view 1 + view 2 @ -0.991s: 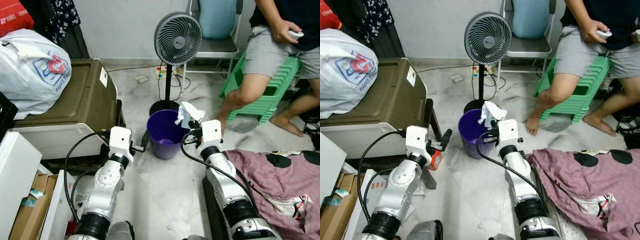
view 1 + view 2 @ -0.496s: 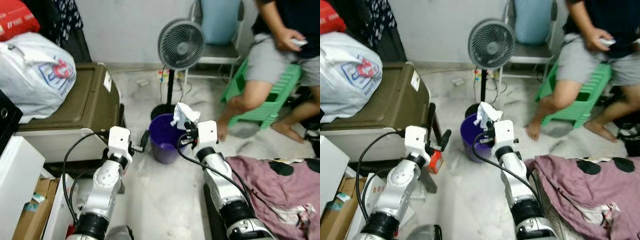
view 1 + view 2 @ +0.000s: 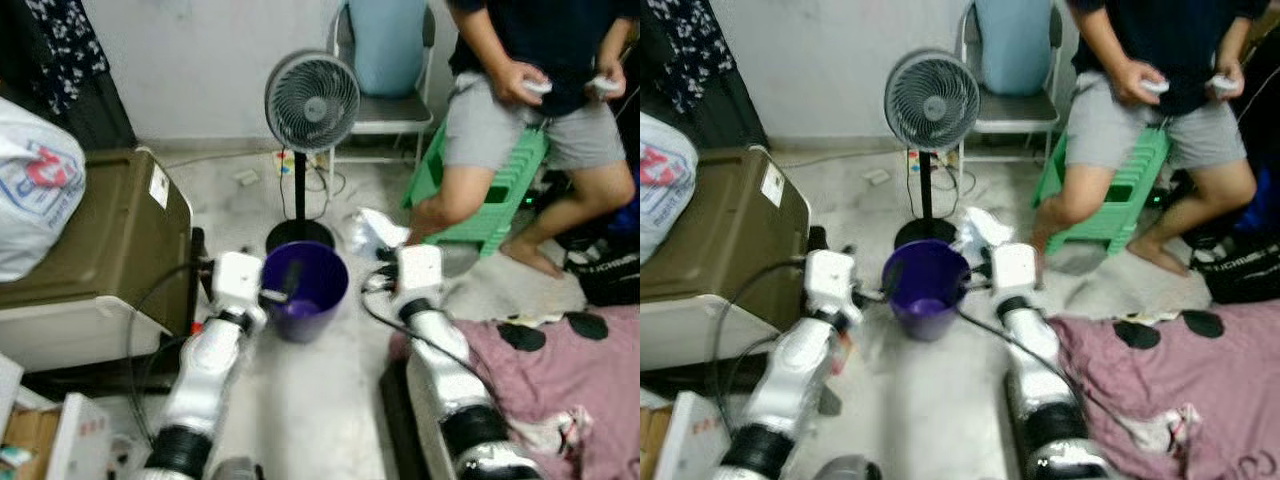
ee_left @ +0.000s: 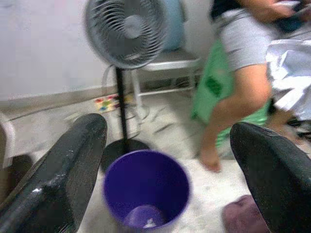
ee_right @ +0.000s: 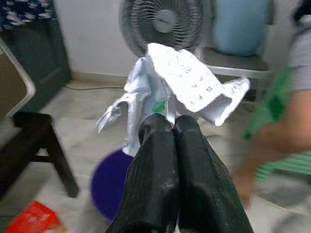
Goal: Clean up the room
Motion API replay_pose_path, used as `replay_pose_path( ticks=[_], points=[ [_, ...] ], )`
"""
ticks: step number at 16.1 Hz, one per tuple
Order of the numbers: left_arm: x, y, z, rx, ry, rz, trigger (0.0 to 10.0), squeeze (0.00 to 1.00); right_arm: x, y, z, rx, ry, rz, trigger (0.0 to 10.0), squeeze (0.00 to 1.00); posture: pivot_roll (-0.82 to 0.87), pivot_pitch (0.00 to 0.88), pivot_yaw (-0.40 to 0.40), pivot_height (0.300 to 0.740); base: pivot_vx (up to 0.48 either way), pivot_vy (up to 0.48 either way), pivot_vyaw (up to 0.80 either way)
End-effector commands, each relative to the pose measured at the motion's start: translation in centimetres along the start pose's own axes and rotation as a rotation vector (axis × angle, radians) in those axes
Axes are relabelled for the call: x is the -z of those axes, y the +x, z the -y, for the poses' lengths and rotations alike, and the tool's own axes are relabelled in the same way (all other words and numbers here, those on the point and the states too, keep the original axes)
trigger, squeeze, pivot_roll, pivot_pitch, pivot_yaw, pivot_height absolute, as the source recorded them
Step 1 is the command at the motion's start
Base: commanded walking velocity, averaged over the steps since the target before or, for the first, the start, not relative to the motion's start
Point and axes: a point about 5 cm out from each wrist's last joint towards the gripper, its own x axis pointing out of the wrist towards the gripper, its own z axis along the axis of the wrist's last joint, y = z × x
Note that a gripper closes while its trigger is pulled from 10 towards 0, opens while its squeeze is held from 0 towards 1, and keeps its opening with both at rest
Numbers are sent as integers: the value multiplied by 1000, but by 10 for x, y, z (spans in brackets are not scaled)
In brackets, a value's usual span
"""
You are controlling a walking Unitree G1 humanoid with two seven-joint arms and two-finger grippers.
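Beside round purple bucket (image 3: 303,287); crumpled white paper (image 5: 170,82) in right end effector (image 5: 167,125)

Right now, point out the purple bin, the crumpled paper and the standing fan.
purple bin (image 3: 318,283), left eye view, inner wall.
crumpled paper (image 5: 187,85), right wrist view, printed top sheet.
standing fan (image 3: 931,102), right eye view, grille centre.

I'm looking down at a pale marbled floor (image 3: 320,400) running up to a plain white wall (image 3: 190,60), where a grey standing fan (image 3: 311,100) is facing me beside a metal chair (image 3: 385,100) holding a blue cushion. On my left an olive storage box (image 3: 95,235) is carrying a white plastic bag (image 3: 30,190), while on my right a person is sitting on a green stool (image 3: 490,190) and a pink blanket (image 3: 560,390) is lying over a piece of furniture.
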Motion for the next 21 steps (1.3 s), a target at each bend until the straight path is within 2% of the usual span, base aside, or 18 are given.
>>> replay_pose_path(
  ticks=[1, 4, 8, 12, 14, 16, 19, 21],
  points=[
    [-1, 2, 6, 14, -8, 1, 10000, 0, -1, -1, 7, 12, -10, 5, 10000, 0, 20, 52, -29, 740, 270, 0, 0],
    [-1, 3, 7, 17, -5, -1, 10000, 0, -2, -1, 7, 6, -14, 12, 10000, 0, 21, 53, -29, 740, 263, 0, 525],
    [0, 4, 7, 3, 4, -3, 10000, 0, -1, -1, 7, 8, -11, 7, 10000, 0, 21, 54, -28, 740, 0, 0, 569],
    [-9, 2, 7, -10, 67, 44, 10000, 0, -4, -1, 7, 9, -34, 20, 10000, 0, 23, 54, -29, 740, 0, 0, 681],
    [-15, -3, 1, -38, 89, 76, 10000, 0, -13, -1, 8, 51, -25, 39, 10000, 0, 30, 55, -27, 740, 0, 0, 788],
    [-19, -16, -13, -85, 80, 105, 10000, 0, -24, -7, 15, 112, -22, 87, 10000, 0, 28, 62, -27, 740, 0, 0, 397],
    [-21, -30, -12, -39, 133, 121, 10000, 0, -19, -19, 27, 159, -32, 80, 10000, 0, 27, 69, -28, 740, 0, 0, 0],
    [-18, -33, -11, -25, 133, 102, 10000, 0, -19, -22, 28, 171, -18, 70, 10000, 0, 32, 69, -29, 740, 0, 0, 0]
  ],
)
